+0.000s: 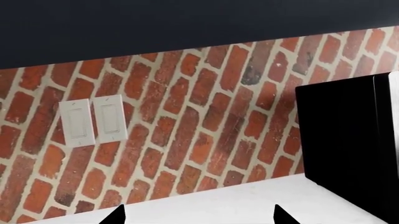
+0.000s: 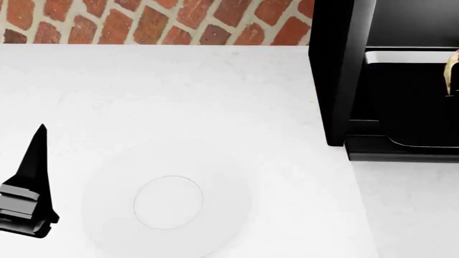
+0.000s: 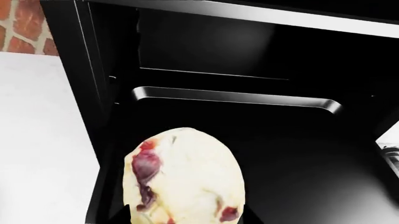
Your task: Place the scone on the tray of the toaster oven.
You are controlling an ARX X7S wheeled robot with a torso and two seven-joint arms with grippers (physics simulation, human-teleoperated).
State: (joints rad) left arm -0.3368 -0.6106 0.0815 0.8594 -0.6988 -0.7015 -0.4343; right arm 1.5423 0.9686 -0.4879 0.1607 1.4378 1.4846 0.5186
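- Closest to the right wrist camera, the small pale-yellow domed scone with dark red berry bits is pinched between the two dark fingertips of the right gripper, whose tips show on either side of its lower edge.
- Held up on edge, the scone hangs in front of the open mouth of the large black boxy toaster oven, above the dark shallow rectangular metal tray with its thin silvery rim; whether it touches the tray cannot be told.
- From the head camera, only a pale sliver of the scone shows at the frame's right edge, over the tray.
- Toaster oven stands at the far right of the white table, against the red brick wall.
- Near the table's front edge lies a round white plate, bare.
- Left gripper hovers near the table's left edge, its two dark tips spread well apart with nothing between them.
- Two white wall switches sit on the brick, left of the oven.
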